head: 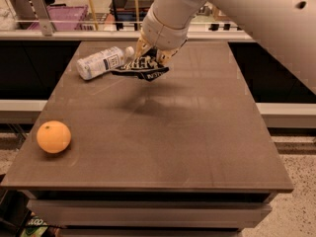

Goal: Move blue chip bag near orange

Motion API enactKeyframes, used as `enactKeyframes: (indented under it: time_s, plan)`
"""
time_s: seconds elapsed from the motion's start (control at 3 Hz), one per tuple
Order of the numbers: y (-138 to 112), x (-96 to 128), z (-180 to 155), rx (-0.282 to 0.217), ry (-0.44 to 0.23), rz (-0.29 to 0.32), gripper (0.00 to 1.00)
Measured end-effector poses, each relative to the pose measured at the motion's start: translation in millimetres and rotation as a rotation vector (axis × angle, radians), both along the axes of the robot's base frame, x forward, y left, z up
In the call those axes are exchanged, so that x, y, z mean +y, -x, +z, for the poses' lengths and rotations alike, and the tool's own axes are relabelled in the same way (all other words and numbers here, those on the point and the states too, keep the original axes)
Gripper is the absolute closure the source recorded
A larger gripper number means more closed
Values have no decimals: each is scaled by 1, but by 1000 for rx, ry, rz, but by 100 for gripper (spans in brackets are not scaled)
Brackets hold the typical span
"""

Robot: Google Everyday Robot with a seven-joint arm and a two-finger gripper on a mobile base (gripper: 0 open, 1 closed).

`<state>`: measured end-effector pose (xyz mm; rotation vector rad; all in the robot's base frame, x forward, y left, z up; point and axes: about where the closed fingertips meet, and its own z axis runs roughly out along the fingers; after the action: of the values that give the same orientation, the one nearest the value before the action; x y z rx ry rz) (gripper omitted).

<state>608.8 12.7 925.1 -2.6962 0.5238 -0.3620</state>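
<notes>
Over the far end of the table [197, 147]: the gripper [150, 59] pointed down, its fingers clamped on the blue chip bag [140, 71].
Bag's place: held clear of the tabletop, its shadow on the surface below.
Bottle [101, 62]: lay on its side, just left of the bag.
Orange [53, 136]: sat by the near left edge, well apart from the bag.
</notes>
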Motion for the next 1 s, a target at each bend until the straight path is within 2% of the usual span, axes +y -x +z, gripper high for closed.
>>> enactKeyframes:
  time_s: [0.67, 1.0]
  plan:
    - [52, 27, 2, -28, -21, 24, 100]
    - [80, 31, -3, -36, -45, -3, 100]
